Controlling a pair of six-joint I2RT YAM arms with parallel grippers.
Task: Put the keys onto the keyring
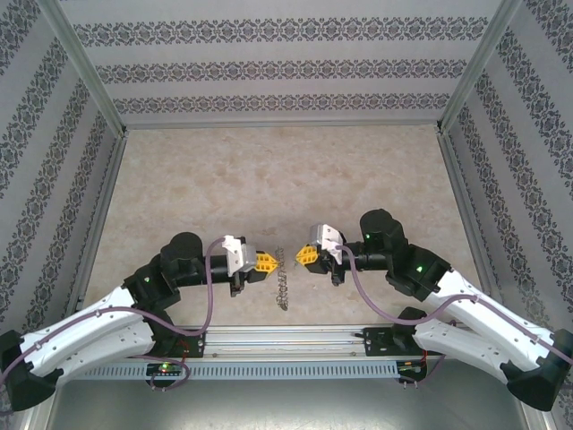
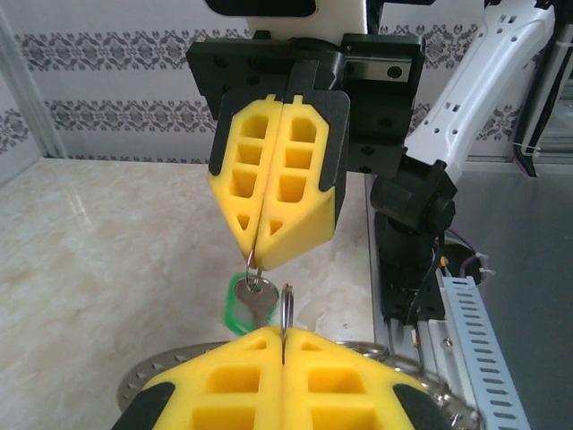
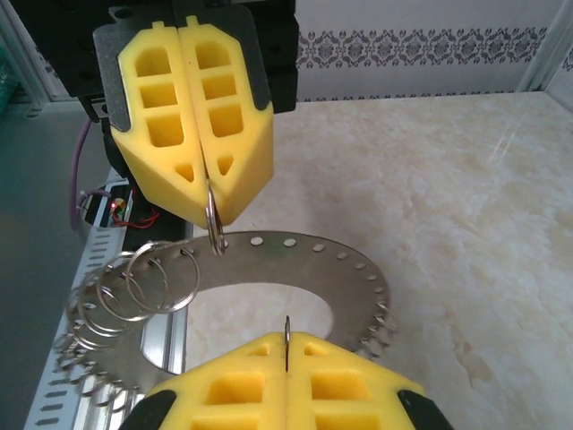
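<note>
Seen from above, the left gripper and right gripper faced each other tip to tip, low in the centre of the frame, over a glossy beige marble-patterned table. Both had yellow foam pads with hollow cells, and both sets of jaws were pressed together. The left gripper pinched a thin wire loop on the flat grey metal keyring, a broad washer-like disc punched with small holes, which lay between the two grippers. Springy split rings were strung along its rim. The right gripper pinched another wire loop, and from it hung the tiny silver key with a bright green head, near the disc. Patterned wallpaper walls enclosed the table.
</note>
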